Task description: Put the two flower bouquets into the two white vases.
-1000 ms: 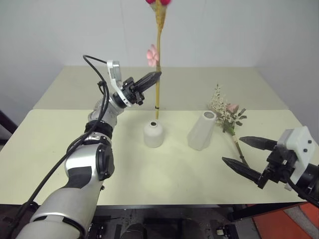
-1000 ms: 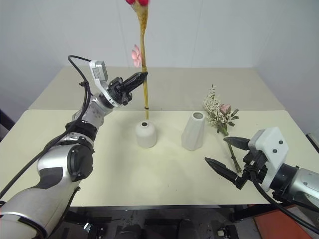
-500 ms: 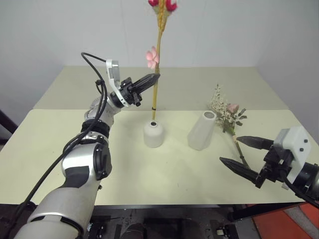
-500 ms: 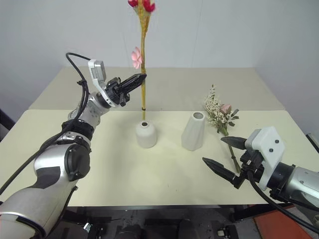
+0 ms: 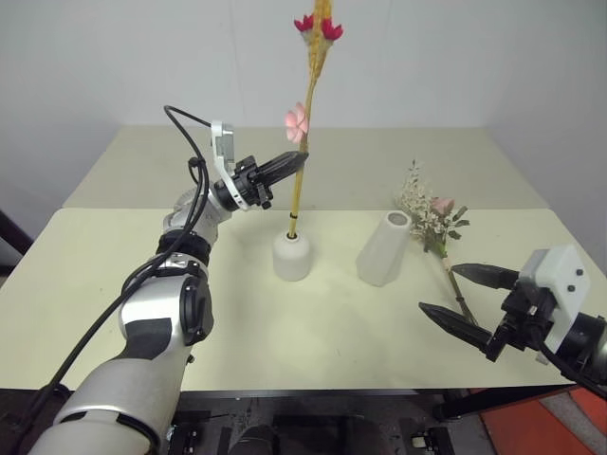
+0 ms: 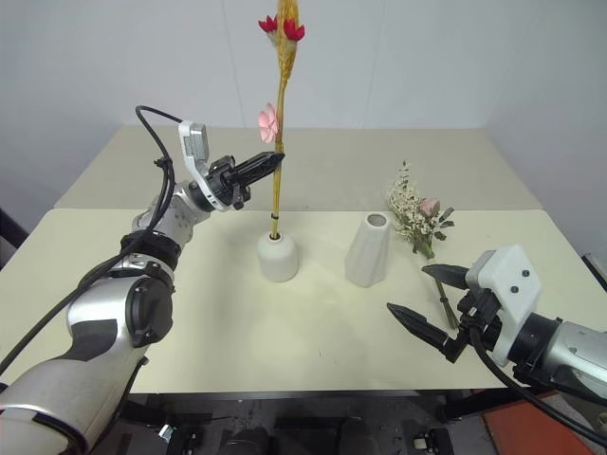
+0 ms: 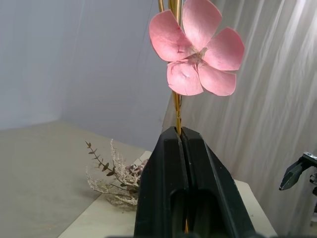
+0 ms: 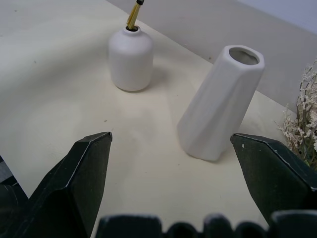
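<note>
While the left gripper (image 5: 302, 159) stands with its two black fingers pressed together on the stem of the slim golden wheat-stalk bunch with red and pink blossoms (image 5: 305, 114), the stalk rises nearly upright, leaning slightly at the top, with its lower tip set in the narrow mouth of the short rounded matte white bottle-shaped vase (image 5: 292, 254). The clamp sits on the straw-coloured stem just below a single papery pink blossom of five rounded petals, and the red blossoms crown the dry, ribbed stalk far above the fingers. The short vase has a smooth chalky surface, a squat body and a small neck, and it stands on the pale cream table (image 5: 114, 275). Just to its right, apart from it, stands the taller tapered faceted matte white vase (image 5: 384, 248), its flat planes narrowing to an open angular mouth, its body leaning slightly. Farther right, near that vase, the bushier bunch of white sprigs, green leaves and a pink rose (image 5: 432, 220) lies flat on the table, its thin stems pointing toward the near edge. The right gripper (image 5: 469, 297) hovers over the table's right near part with its pointed black fingers spread wide and nothing between them; the stem ends of the lying bunch pass between the two fingertips as seen from above.
</note>
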`<state>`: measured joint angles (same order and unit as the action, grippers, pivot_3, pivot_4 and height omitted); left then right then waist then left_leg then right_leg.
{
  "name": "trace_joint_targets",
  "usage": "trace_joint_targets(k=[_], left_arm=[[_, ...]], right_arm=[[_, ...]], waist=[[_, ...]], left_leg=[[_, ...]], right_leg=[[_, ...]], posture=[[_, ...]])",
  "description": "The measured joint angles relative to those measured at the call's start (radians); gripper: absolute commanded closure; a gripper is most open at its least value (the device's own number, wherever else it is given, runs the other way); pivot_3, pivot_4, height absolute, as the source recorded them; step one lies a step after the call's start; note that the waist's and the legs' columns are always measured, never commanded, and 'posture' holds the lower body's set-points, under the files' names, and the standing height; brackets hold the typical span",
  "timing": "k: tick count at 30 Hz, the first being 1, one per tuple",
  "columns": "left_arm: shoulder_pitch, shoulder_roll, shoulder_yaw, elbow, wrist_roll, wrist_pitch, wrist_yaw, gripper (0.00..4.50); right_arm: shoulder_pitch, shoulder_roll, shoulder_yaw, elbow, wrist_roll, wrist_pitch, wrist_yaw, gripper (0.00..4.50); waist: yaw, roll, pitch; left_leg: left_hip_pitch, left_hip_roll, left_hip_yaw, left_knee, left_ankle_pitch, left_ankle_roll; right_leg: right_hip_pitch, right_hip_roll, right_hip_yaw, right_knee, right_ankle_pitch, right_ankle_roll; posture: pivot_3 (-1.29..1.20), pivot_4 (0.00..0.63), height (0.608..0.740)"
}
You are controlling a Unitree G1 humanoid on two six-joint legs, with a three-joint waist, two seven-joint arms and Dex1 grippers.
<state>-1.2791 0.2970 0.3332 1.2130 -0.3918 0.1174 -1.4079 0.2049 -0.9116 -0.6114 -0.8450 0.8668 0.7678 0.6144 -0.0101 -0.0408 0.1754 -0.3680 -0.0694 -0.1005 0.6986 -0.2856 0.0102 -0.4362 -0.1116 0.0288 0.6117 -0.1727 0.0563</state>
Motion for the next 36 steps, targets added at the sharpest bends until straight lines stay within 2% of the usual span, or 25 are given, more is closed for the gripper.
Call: trace_joint_targets(k=[25, 36], left_arm=[[0.009, -0.024, -0.007, 0.023, 0.039, -0.060, 0.108, 4.48], [0.017, -0.011, -0.025, 0.017, 0.052, -0.079, 0.004, 4.48]], right_arm=[[0.002, 0.012, 0.000, -0.013, -0.002, 0.000, -0.027, 0.00], [0.002, 0.020, 0.000, -0.014, -0.020, -0.003, -0.027, 0.00]], waist=[[0.002, 0.000, 0.000], [0.000, 0.000, 0.000]], left_leg=[[0.000, 0.000, 0.000, 0.000, 0.000, 0.000], [0.000, 0.000, 0.000, 0.000, 0.000, 0.000]], right_leg=[[0.000, 0.000, 0.000, 0.000, 0.000, 0.000], [0.000, 0.000, 0.000, 0.000, 0.000, 0.000]], posture=[[0.00, 0.150, 0.740], [0.00, 0.150, 0.740]])
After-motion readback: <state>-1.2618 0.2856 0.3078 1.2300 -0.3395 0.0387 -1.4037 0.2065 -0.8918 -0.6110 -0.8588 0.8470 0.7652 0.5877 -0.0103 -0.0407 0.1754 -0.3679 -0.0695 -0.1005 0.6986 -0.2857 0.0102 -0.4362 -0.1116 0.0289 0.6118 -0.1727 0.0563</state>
